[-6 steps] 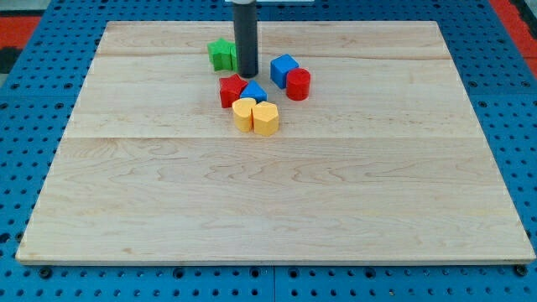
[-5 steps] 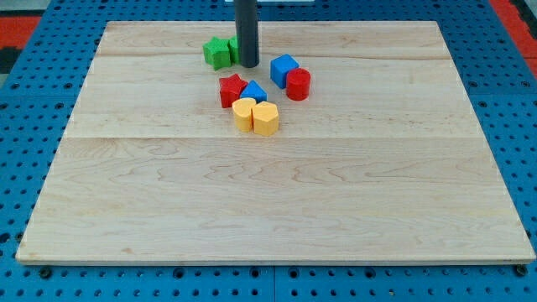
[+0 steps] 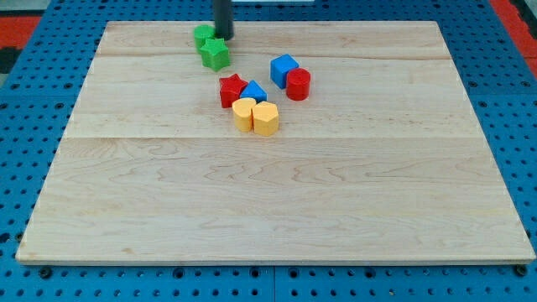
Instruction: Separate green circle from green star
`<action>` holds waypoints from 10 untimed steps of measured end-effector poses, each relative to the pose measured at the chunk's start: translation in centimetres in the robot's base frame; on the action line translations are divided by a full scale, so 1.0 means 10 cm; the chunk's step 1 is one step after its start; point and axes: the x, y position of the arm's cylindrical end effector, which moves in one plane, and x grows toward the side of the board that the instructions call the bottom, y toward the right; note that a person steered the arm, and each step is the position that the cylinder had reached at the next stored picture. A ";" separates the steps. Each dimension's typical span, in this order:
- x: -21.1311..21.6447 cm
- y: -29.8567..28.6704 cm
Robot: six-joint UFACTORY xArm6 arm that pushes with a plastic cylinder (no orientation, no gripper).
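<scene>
The green star (image 3: pixel 215 54) lies near the view's top, left of centre, on the wooden board (image 3: pixel 268 193). The green circle (image 3: pixel 203 35) sits just above and left of it, and the two look to be touching or nearly so. My tip (image 3: pixel 224 37) is at the top edge of the board, right beside the green circle's right side and just above the star. The rod runs up out of the view.
A cluster lies below and right of the green blocks: a red star (image 3: pixel 232 89), a blue triangular block (image 3: pixel 254 92), a yellow many-sided block (image 3: pixel 244 115) and a yellow heart (image 3: pixel 266 119). A blue cube (image 3: pixel 284 69) and a red cylinder (image 3: pixel 298 84) sit further right.
My tip has moved up and to the left. The green blocks shifted left, and the green circle now shows above and left of the star instead of behind the rod.
</scene>
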 end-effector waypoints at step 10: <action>0.38 -0.55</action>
